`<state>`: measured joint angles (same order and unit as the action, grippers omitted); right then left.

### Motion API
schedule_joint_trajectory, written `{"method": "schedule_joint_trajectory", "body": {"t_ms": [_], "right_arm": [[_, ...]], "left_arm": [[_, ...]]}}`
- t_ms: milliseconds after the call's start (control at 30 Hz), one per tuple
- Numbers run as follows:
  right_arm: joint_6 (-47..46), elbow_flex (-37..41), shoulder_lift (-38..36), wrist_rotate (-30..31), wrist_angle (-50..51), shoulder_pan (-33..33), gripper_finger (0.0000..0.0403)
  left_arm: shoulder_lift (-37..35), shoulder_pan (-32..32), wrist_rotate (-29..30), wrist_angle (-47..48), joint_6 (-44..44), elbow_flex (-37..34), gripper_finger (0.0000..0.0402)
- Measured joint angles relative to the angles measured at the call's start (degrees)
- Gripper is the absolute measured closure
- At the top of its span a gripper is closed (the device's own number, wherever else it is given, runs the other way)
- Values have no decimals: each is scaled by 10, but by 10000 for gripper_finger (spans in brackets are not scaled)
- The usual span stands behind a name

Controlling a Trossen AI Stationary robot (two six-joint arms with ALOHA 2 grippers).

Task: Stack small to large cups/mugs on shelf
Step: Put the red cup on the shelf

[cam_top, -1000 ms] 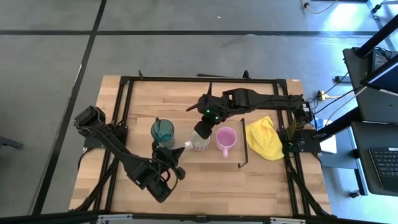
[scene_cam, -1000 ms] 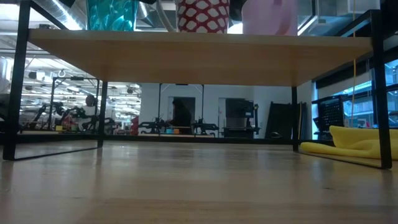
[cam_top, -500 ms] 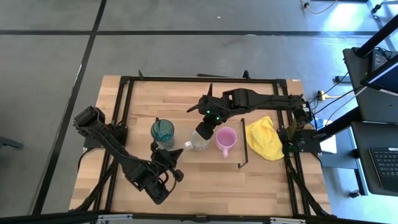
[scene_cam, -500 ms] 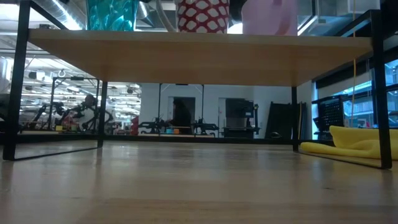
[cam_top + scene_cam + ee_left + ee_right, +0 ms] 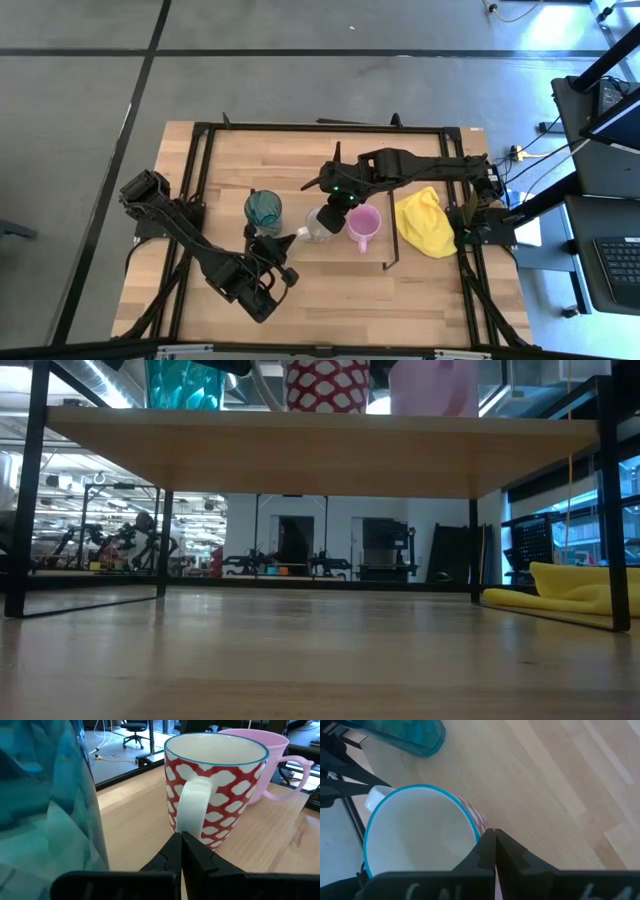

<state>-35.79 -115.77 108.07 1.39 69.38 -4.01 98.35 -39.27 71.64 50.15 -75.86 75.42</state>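
Three vessels stand in a row on the low wooden shelf: the teal tumbler, the white mug with a red pattern and the pink mug. My left gripper is shut, level with the shelf. Its tips are at the lower end of the white mug's handle, and the tumbler is close beside it. My right gripper is shut and points down above the shelf, just outside the white mug's rim on its far right side. My left gripper points its shut fingertips level from the near left at the lower end of the white mug's handle. I cannot tell whether they touch it. The mug stands upright on the shelf.
A crumpled yellow cloth lies on the table to the right of the shelf; it also shows in the low view. The shelf's black legs stand on the tabletop. The table's black frame runs along its edges.
My right gripper has moved slightly toward the near side and now stands outside the white mug's rim. The mugs stay upright in place.
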Motion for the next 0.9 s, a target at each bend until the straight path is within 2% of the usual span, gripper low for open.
{"method": "schedule_joint_trajectory", "body": {"t_ms": [700,900], "right_arm": [[5,0,0,4,-26,5,400],[16,0,0,4,-63,8,400]], "left_arm": [[0,-17,10,-54,1,0,402],[0,-25,14,-106,60,0,402]]}}
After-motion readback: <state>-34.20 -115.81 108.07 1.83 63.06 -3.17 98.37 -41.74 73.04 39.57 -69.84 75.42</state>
